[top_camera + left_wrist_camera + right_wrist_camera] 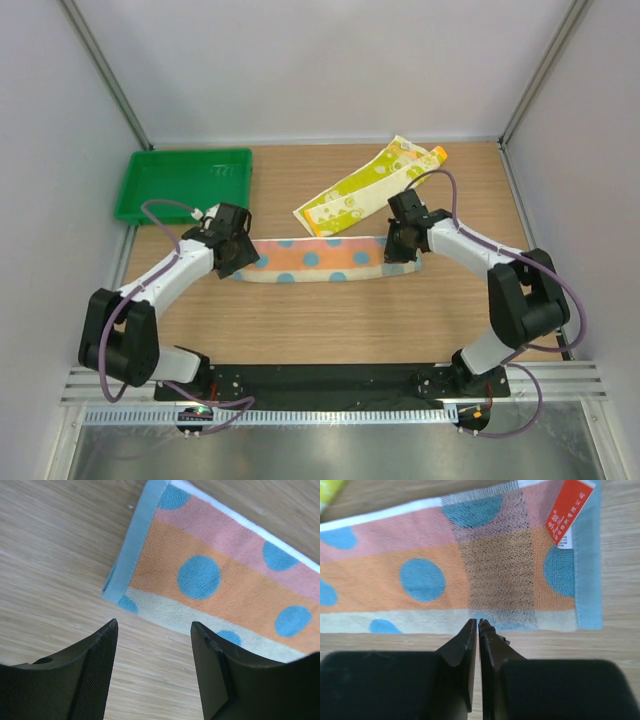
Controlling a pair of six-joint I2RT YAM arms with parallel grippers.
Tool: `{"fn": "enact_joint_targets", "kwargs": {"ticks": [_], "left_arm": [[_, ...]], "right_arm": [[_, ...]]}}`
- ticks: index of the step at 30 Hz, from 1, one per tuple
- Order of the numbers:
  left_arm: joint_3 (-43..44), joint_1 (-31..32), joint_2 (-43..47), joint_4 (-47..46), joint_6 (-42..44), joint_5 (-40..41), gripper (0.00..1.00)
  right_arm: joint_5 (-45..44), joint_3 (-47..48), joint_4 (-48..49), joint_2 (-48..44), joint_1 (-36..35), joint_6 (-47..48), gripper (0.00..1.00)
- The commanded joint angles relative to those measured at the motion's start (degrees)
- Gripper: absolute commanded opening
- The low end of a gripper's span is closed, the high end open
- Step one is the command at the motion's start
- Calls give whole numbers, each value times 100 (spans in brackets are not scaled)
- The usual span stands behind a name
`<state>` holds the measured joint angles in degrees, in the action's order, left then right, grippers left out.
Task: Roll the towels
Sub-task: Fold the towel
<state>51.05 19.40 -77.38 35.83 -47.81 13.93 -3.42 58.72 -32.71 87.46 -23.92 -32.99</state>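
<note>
Hovering at both ends of the spotted towel [315,259].
Left end effector [154,625] open above the bench [330,320]; right end effector [478,622] closed at its near edge.

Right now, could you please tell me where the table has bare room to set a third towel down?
The widest bare strip lies between the dotted towel and the arm bases. A smaller patch sits between the tray and the yellow towel. The middle is crowded: the left gripper and right gripper stand at that towel's ends.
</note>
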Motion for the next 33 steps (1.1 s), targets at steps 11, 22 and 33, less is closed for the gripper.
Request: {"fn": "enact_joint_targets", "kwargs": {"ticks": [11,22,33], "left_arm": [[-499,-147,-611,-744,-211,-31,58],[-806,-577,-690,-736,-167,127,56],[-974,-797,-585,-595,-167,206,56]], "right_arm": [[834,-862,520,464,1144,188,5],[510,-1126,221,290,1294,214,9],[43,-1003,-130,395,1346,-23,28]]}}
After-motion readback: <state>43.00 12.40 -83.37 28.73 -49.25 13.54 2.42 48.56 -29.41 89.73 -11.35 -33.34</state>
